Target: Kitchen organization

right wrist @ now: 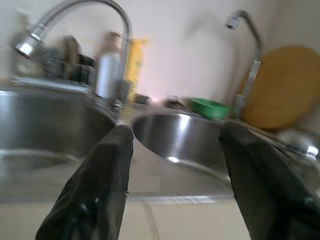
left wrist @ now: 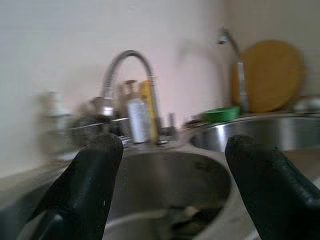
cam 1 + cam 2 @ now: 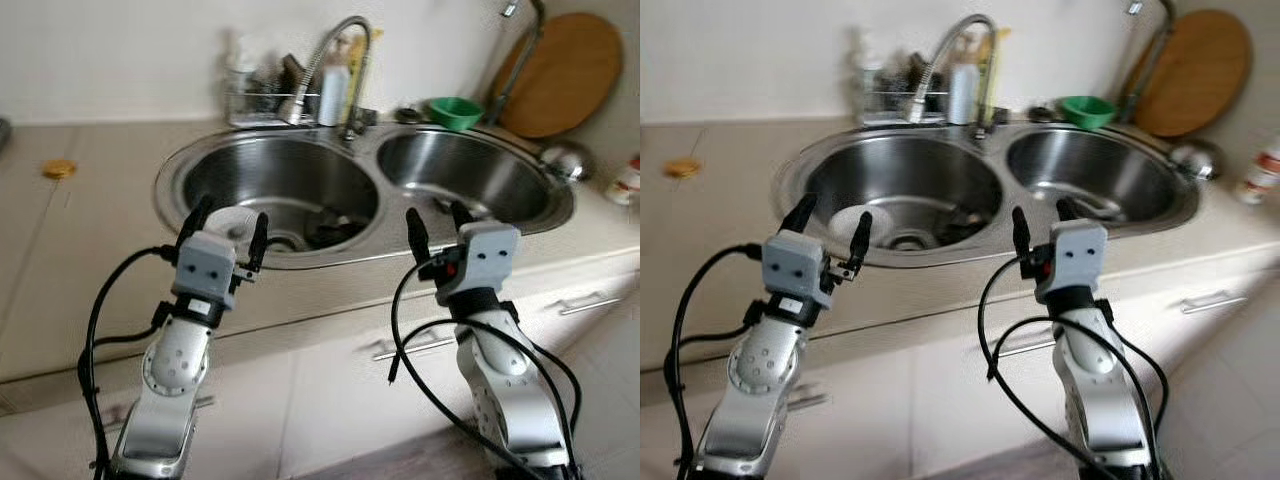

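Note:
A steel double sink (image 3: 250,160) is set in the beige counter before me. A white plate (image 3: 855,222) and some dark items (image 3: 335,225) lie in its left basin (image 3: 270,190). My left gripper (image 3: 227,232) hovers open over the left basin's front rim, nothing between its fingers (image 2: 85,195). My right gripper (image 3: 438,230) stands open in front of the right basin (image 3: 460,175), above the counter's front edge, also holding nothing. A curved faucet (image 3: 325,60) rises behind the sink.
Behind the sink stand a wire rack with bottles (image 3: 265,95), a green bowl (image 3: 455,110) and a round wooden board (image 3: 565,75) leaning on the wall. A steel ladle (image 3: 565,160) lies at the right. A small yellow thing (image 3: 59,169) rests on the left counter. Cabinet drawers (image 3: 590,300) are below.

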Controlling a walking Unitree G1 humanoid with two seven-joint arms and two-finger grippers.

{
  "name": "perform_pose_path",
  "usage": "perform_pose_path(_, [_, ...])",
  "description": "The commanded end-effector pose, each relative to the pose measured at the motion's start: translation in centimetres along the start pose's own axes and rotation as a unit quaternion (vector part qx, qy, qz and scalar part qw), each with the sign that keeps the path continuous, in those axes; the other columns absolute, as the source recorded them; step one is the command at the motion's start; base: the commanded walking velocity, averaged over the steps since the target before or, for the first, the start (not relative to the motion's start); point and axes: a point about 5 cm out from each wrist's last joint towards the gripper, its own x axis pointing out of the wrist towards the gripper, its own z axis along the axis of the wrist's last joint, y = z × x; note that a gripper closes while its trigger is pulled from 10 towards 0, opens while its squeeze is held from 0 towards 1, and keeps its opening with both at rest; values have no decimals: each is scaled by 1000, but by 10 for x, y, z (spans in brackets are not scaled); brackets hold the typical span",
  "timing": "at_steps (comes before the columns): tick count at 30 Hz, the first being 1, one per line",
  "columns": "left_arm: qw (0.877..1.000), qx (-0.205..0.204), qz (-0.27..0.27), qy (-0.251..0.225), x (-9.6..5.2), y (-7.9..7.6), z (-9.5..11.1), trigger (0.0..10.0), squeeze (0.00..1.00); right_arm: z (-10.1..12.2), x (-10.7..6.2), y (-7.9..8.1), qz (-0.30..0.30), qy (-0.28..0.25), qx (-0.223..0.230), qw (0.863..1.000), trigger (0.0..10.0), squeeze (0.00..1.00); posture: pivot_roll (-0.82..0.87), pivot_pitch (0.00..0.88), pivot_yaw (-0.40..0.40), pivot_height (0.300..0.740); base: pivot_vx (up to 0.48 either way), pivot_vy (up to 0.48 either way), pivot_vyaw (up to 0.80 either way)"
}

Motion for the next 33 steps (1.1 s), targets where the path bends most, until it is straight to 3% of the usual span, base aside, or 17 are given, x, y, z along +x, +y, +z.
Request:
perform_pose_path(1, [1000,9,-5,-5,0,1,1,10000,0,5,0,0,-3,-13,-6,1000,10000,0,18,0,-52,740,0,-480,-800])
perform_pose_path(15, [1000,2,-14,9,-7,-2,-7,10000,0,-6,-5,-8,-26,19,-27,999,10000,0,17,0,-52,740,0,0,-800])
perform_pose_path(19, [998,-2,-36,43,-16,-10,-22,10000,0,-14,-10,-11,-29,33,-37,998,10000,0,14,0,-50,740,0,0,-800])
perform_pose_path(26, [990,-13,-83,116,-47,-29,-46,10000,0,-34,-26,-13,-11,69,-65,995,10000,0,6,0,-45,740,0,0,-800])
perform_pose_path(30, [983,-10,-90,158,-63,-32,-57,10000,0,-47,-39,-8,20,94,-75,993,10000,0,6,0,-44,740,0,0,-800])
perform_pose_path(33, [972,14,-94,214,-77,-33,-75,10000,0,-65,-53,-2,57,122,-100,986,10000,0,8,0,-44,740,0,0,-800])
